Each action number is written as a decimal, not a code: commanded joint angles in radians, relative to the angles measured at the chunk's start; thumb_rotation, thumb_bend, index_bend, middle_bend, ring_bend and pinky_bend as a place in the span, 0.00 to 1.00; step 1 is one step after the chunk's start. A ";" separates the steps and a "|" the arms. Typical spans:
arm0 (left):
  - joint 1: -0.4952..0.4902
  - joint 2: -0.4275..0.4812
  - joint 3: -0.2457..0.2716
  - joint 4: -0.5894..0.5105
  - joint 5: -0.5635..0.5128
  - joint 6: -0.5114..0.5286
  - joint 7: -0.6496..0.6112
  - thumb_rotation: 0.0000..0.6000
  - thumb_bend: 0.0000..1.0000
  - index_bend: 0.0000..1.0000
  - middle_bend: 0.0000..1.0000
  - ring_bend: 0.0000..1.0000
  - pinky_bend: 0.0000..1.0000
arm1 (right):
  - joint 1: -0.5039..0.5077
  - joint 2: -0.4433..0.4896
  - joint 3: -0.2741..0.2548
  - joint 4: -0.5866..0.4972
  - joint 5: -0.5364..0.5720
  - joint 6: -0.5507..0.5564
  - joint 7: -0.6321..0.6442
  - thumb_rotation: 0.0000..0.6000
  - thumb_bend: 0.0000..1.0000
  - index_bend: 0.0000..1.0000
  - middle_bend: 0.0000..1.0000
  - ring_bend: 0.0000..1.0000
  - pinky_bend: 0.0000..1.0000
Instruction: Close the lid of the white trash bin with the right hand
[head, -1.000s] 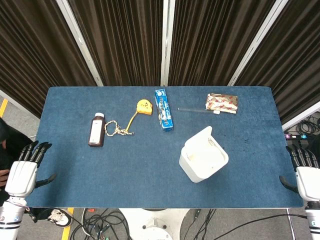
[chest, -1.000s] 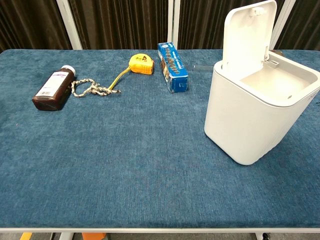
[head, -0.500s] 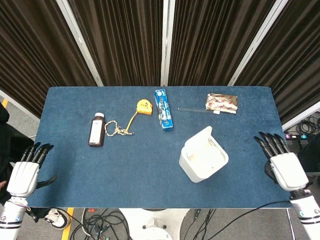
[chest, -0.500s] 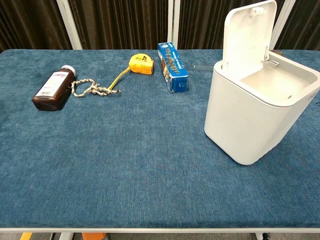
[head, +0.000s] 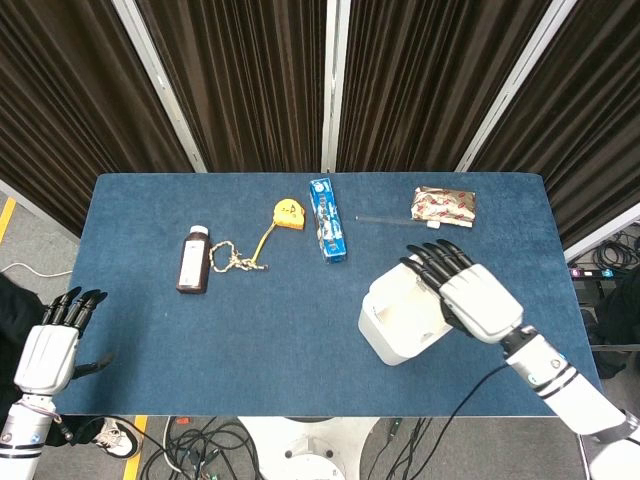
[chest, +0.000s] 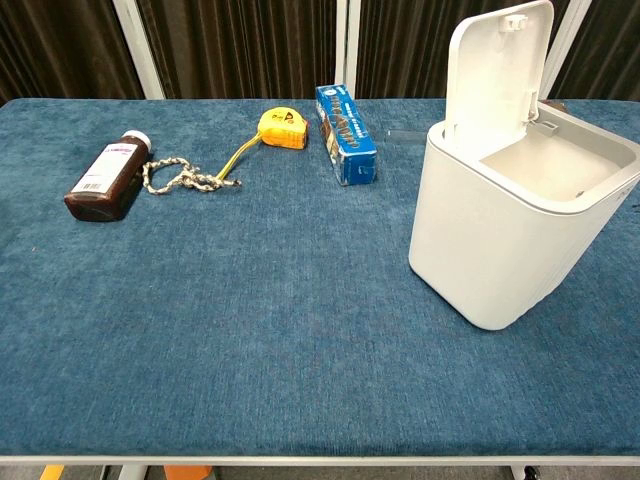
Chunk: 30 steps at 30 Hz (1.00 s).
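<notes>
The white trash bin (head: 397, 330) stands right of the table's centre, and its lid (chest: 497, 70) is upright and open in the chest view. The bin's body (chest: 500, 240) shows an empty inside. In the head view my right hand (head: 468, 293) is open above the bin's right side, fingers (head: 428, 262) spread and pointing up-left over the lid's top edge. The chest view shows no hand at the lid, so contact cannot be told. My left hand (head: 46, 347) is open and holds nothing off the table's front left corner.
A brown bottle (head: 194, 260), a knotted rope (head: 235, 259), a yellow tape measure (head: 286, 213) and a blue box (head: 327, 232) lie across the back left and centre. A snack packet (head: 443, 206) lies at the back right. The blue table (head: 250, 340) extends well in front of the bin.
My right hand has swung from the table's right edge leftward to above the bin. The lid stays upright. The left hand has barely moved.
</notes>
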 joint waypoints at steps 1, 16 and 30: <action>0.000 -0.002 0.000 0.005 -0.003 -0.002 -0.004 1.00 0.00 0.14 0.13 0.06 0.14 | 0.035 -0.021 0.015 -0.014 0.041 -0.039 -0.038 1.00 0.97 0.00 0.00 0.00 0.00; 0.002 -0.004 0.001 0.012 -0.006 -0.003 -0.015 1.00 0.00 0.15 0.13 0.06 0.14 | 0.108 -0.043 0.000 -0.032 0.159 -0.132 -0.124 1.00 0.99 0.00 0.03 0.00 0.00; 0.000 -0.003 0.002 0.007 -0.004 -0.006 -0.010 1.00 0.00 0.15 0.13 0.06 0.14 | 0.035 0.030 -0.071 -0.085 0.027 -0.044 -0.056 1.00 1.00 0.00 0.17 0.00 0.00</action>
